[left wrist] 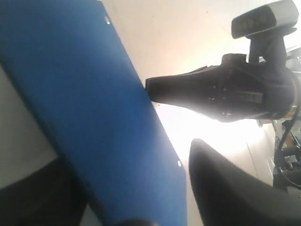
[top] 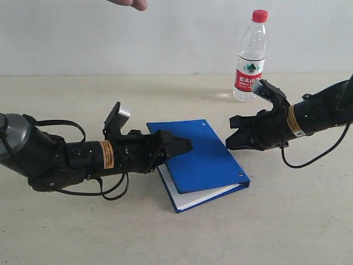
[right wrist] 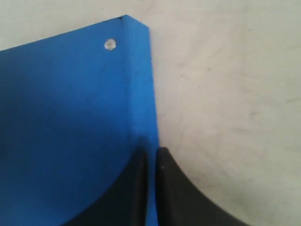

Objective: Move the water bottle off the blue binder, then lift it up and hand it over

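Note:
The water bottle (top: 251, 55), clear with a red cap, stands upright on the table at the back right, away from the blue binder (top: 201, 157). The binder lies flat in the middle, white page edges facing the front. My left gripper (top: 185, 146) reaches over the binder's left edge. In the left wrist view its fingers (left wrist: 221, 188) stand wide apart, open, with the blue cover (left wrist: 94, 117) between them. My right gripper (top: 230, 138) is at the binder's right spine edge. It (right wrist: 151, 150) is shut, its tips over the riveted edge (right wrist: 141, 84), holding nothing.
A person's hand (top: 129, 4) shows at the top edge of the exterior view. The pale table (top: 83, 232) stretches around the binder. The right arm (left wrist: 225, 92) shows across the binder in the left wrist view.

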Controlling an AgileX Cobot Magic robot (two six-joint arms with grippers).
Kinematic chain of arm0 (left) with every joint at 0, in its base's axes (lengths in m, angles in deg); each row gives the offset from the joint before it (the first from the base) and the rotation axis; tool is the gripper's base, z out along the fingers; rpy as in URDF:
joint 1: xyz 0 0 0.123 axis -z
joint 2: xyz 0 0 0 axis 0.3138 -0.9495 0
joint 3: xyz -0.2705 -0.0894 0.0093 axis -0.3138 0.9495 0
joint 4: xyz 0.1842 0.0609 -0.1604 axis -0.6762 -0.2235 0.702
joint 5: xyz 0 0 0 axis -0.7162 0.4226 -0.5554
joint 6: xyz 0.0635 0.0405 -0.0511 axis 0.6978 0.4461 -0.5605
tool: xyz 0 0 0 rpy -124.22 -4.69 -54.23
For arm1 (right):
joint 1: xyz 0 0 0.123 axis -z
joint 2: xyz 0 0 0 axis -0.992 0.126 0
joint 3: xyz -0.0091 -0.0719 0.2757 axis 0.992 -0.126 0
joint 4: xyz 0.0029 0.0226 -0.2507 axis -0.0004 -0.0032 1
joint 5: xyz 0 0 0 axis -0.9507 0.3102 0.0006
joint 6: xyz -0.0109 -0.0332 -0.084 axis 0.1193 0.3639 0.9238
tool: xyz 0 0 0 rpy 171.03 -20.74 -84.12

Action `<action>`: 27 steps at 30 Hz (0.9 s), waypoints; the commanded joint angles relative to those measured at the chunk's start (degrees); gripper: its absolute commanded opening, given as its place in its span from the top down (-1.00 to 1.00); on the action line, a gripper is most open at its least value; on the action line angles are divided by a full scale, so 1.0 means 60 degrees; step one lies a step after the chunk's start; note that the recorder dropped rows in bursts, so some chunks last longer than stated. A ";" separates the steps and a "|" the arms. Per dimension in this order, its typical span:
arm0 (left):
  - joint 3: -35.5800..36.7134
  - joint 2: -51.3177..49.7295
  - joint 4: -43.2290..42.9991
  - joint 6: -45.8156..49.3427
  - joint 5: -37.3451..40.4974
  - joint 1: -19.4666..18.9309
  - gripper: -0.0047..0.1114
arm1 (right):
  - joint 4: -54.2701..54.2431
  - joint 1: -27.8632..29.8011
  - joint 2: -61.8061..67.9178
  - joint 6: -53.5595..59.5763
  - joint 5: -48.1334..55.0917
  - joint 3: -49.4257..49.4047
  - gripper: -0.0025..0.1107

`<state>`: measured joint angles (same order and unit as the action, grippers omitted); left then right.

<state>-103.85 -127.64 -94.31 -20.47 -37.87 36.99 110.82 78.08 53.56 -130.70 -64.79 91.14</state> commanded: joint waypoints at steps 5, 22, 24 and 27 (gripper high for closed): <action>-0.0577 0.0068 -0.1221 -0.0836 -0.0074 0.0043 0.10 | -0.0006 -0.0003 -0.0048 0.0390 -0.0672 -0.0032 0.91; -0.0556 0.0068 -0.2600 0.1641 0.0505 -0.0354 0.84 | -0.0006 0.0018 -0.0070 0.2939 -0.1678 -0.0032 -0.22; -0.0556 0.0068 -0.2950 0.1641 0.0114 -0.0373 0.84 | -0.0006 0.0018 -0.0070 0.2714 -0.1382 -0.0032 -0.21; -0.0556 0.0068 -0.3308 0.1641 -0.0213 -0.0373 0.84 | -0.0006 0.0018 -0.0070 0.2391 -0.1221 -0.0032 -0.21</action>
<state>-107.13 -127.43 -108.10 -13.31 -38.54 34.72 110.81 78.13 53.45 -115.30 -73.20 91.14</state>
